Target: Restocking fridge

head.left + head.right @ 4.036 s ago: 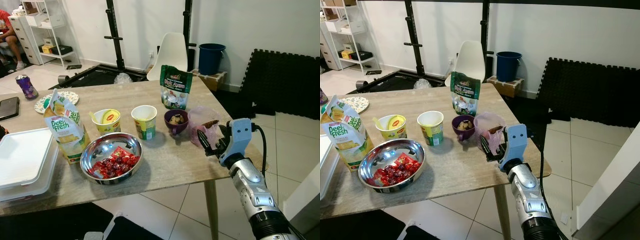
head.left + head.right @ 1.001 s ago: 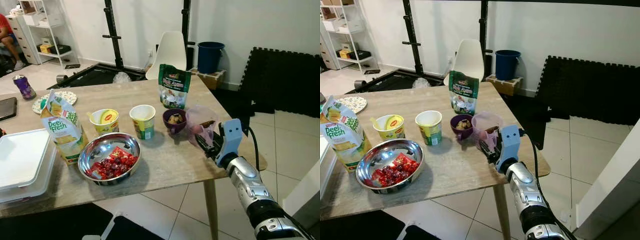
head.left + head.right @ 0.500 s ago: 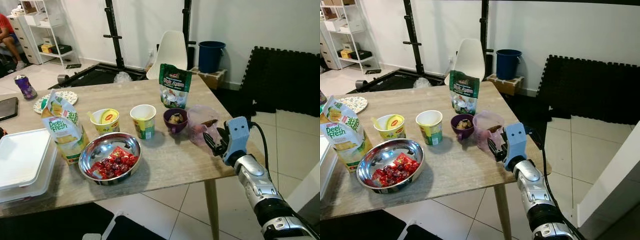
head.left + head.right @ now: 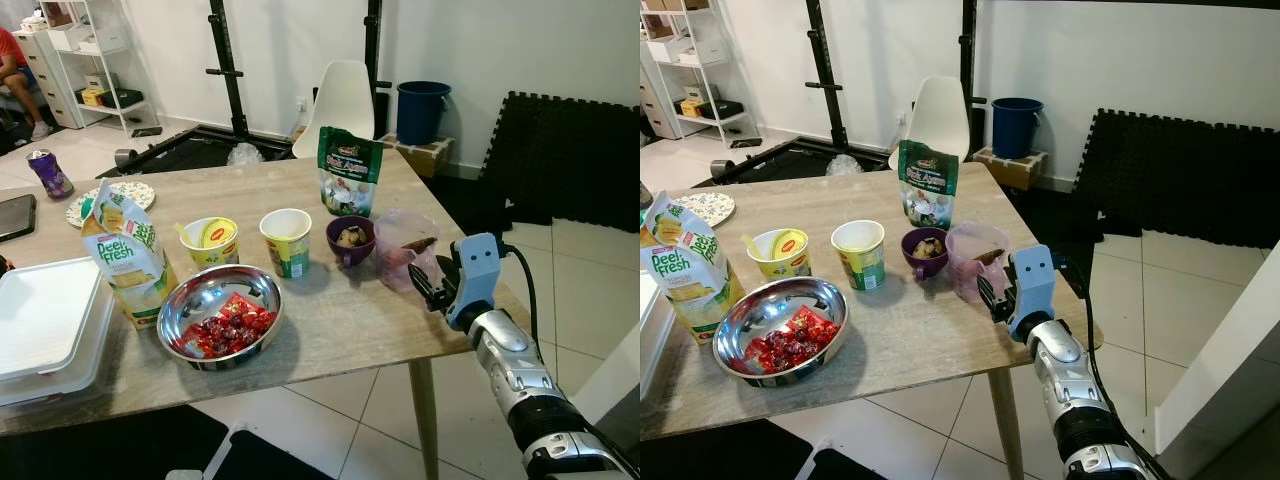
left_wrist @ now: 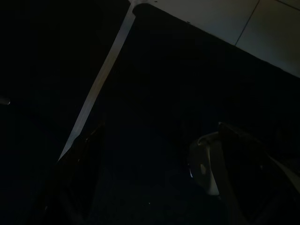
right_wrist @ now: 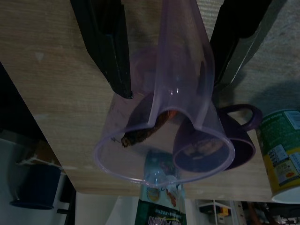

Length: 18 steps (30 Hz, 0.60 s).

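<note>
Table (image 4: pixel 330 330): your wooden surface carrying juice carton (image 4: pixel 125 255), steel bowl (image 4: pixel 220 315), purple mug (image 4: pixel 351 240). Clear plastic cup (image 4: pixel 402 250) stands near the right edge; your right gripper (image 6: pixel 171 70) straddles it, fingers (image 6: pixel 105 44) spread, not clamped.

The right gripper (image 6: pixel 171 70) is seen with its two black fingers (image 6: pixel 105 44) spread, one on each side of a clear pinkish plastic cup (image 6: pixel 161 136) standing on the wooden bench (image 6: pixel 42 89). Whether the fingers are touching the cup's wall cannot be told. A brown strip of food (image 6: pixel 147 129) is seen lying inside the cup. A purple mug (image 6: pixel 213 145) (with brownish food in it) is set just beyond the cup, and a green-and-yellow tub (image 6: pixel 281 154) is placed beside the mug. A green pouch (image 6: pixel 157 213) is seen further off.
</note>
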Available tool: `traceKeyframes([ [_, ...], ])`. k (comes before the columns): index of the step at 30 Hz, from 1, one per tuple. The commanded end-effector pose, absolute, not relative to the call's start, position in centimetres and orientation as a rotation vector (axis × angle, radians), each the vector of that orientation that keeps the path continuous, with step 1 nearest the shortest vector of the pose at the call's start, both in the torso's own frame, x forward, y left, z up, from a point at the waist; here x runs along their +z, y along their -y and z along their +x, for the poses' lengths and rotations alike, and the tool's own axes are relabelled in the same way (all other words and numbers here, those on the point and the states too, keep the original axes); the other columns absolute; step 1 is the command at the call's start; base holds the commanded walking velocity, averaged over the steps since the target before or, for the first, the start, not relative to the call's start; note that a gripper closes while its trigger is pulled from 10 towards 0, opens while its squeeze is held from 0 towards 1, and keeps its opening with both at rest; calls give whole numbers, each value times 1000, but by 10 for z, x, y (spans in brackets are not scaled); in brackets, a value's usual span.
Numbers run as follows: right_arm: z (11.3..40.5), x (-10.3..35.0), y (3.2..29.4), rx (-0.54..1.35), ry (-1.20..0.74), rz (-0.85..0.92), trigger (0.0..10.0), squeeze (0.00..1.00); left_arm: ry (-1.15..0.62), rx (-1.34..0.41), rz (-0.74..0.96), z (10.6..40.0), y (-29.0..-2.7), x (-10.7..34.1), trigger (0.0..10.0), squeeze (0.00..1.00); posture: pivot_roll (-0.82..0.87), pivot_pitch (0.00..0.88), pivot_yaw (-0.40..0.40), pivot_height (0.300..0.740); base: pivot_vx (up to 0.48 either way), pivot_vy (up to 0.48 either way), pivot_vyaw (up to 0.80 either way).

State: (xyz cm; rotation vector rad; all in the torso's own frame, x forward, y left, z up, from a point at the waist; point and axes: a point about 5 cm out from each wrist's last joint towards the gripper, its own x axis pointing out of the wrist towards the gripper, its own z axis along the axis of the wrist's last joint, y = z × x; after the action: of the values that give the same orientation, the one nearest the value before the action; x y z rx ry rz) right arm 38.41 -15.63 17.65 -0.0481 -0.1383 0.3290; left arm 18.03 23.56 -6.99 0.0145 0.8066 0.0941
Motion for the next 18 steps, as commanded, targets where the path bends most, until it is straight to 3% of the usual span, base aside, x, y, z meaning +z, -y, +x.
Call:
traceKeyframes([
  [1,385,176,155,330,143,-24,10000,0,-842,107,38,172,-244,-72,10000,0,55,161,28,740,0,0,0],
  [2,385,176,155,330,143,-24,10000,0,-842,107,38,172,-244,-72,10000,0,55,161,28,740,0,0,0],
  [3,385,177,155,333,144,-20,9020,0,-843,108,38,172,-244,-72,10000,0,55,161,28,740,0,0,0],
  [4,385,177,154,338,145,-14,2588,0,-844,108,39,172,-245,-73,10000,0,56,162,28,740,0,0,0],
  [5,385,177,154,338,145,-14,2588,0,-844,108,39,172,-245,-73,10000,0,56,162,28,740,0,0,0],
  [6,385,177,153,342,146,-9,1412,0,-845,108,39,171,-245,-73,10000,0,56,162,28,740,0,0,0],
  [8,385,177,153,342,146,-9,1412,0,-845,108,39,171,-245,-73,10000,0,56,162,28,740,0,0,0],
  [9,385,177,153,345,147,-7,275,0,-845,109,39,171,-245,-73,10000,0,56,162,29,740,0,0,0],
  [12,385,176,152,347,148,-4,902,0,-847,110,39,171,-245,-73,10000,0,57,158,29,740,0,0,0],
  [18,384,176,151,348,150,2,706,0,-848,109,41,171,-246,-73,10000,0,58,153,31,740,0,0,0],
])
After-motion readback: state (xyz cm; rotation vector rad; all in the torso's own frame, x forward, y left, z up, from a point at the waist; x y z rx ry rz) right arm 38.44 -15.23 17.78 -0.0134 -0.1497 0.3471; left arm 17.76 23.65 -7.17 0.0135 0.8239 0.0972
